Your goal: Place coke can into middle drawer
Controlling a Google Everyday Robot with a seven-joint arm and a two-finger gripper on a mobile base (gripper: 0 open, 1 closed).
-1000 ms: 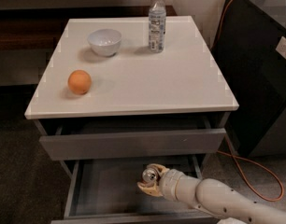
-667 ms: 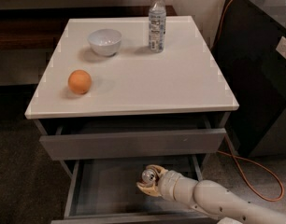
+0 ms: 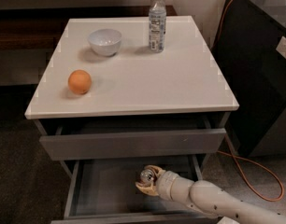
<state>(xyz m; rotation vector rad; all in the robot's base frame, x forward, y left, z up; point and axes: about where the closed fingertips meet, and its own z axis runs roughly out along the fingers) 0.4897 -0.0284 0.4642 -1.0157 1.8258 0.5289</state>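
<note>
The middle drawer (image 3: 103, 190) of the white-topped cabinet is pulled open and shows its grey interior. My gripper (image 3: 146, 181) reaches in from the lower right and is inside the drawer, near its middle. Its tan fingers (image 3: 144, 187) are closed around the coke can (image 3: 146, 174). Only the can's silver top shows; its red body is hidden by the fingers. I cannot tell whether the can rests on the drawer floor.
The top drawer front (image 3: 133, 143) sticks out slightly above the open drawer. On the white top (image 3: 180, 78) stand an orange (image 3: 80, 81), a white bowl (image 3: 105, 41) and a clear water bottle (image 3: 156, 21). A dark cabinet (image 3: 264, 69) and an orange cable (image 3: 255, 171) are on the right.
My gripper with the can has shifted very slightly to the left inside the drawer. Nothing else has moved.
</note>
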